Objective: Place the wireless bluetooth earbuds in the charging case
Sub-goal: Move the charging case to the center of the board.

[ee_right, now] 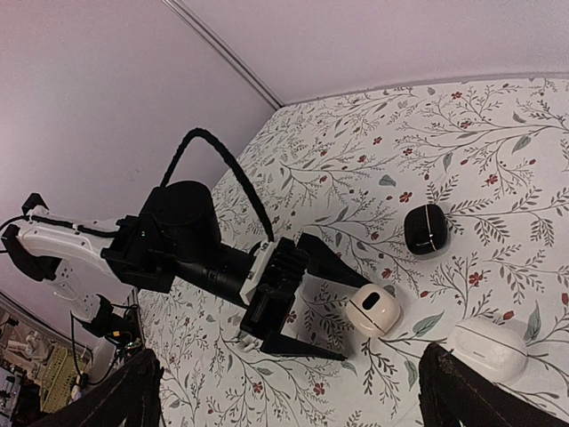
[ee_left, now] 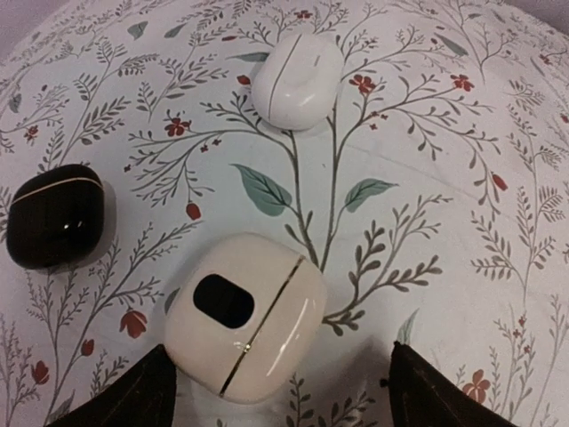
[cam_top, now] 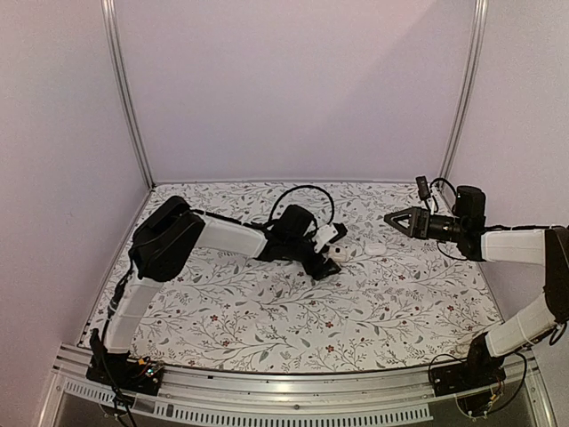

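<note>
A cream charging case (ee_left: pixel 244 316) with a black oval window and a gold seam lies shut on the floral cloth. It sits between the fingers of my left gripper (ee_left: pixel 280 402), which is open, and it lies nearer the left finger. From the right wrist the same case (ee_right: pixel 373 309) shows at the left gripper's fingertips (ee_right: pixel 333 260). My right gripper (cam_top: pixel 392 220) hangs open in the air to the right, holding nothing. The earbuds are out of view.
A shut black case (ee_left: pixel 58 213) lies left of the cream one. A shut white case (ee_left: pixel 296 80) lies beyond it, and it shows on the cloth (cam_top: pixel 267 302) in the top view as a white case (cam_top: pixel 375 249). Walls enclose the table on three sides.
</note>
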Controlling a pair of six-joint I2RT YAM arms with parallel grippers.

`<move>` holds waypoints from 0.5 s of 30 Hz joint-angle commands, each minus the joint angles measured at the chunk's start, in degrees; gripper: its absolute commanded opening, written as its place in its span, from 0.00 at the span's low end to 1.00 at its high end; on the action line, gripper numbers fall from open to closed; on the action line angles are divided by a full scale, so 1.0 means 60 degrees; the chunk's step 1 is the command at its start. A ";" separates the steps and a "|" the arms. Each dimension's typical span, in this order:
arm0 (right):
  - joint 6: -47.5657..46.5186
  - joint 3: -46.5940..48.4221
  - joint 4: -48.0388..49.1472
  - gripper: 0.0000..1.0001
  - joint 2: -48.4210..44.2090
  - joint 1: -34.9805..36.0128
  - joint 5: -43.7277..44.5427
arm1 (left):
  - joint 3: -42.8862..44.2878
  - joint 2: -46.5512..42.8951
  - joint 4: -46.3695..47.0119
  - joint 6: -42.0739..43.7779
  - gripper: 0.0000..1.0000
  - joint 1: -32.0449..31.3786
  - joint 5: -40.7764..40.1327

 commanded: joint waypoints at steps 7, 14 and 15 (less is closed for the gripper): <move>-0.0137 -0.0145 -0.0062 0.99 0.0082 -0.0039 -0.0053 | 0.1835 0.1411 -0.1702 0.0243 0.73 -0.0050 0.0295; -0.0166 -0.0153 -0.0083 0.99 0.0051 -0.0038 -0.0037 | 0.2390 0.1715 -0.2182 -0.0228 0.71 -0.0079 -0.0104; -0.0177 -0.0149 -0.0104 0.99 0.0051 -0.0046 -0.0030 | 0.2366 0.1719 -0.2225 -0.0291 0.70 -0.0080 -0.0199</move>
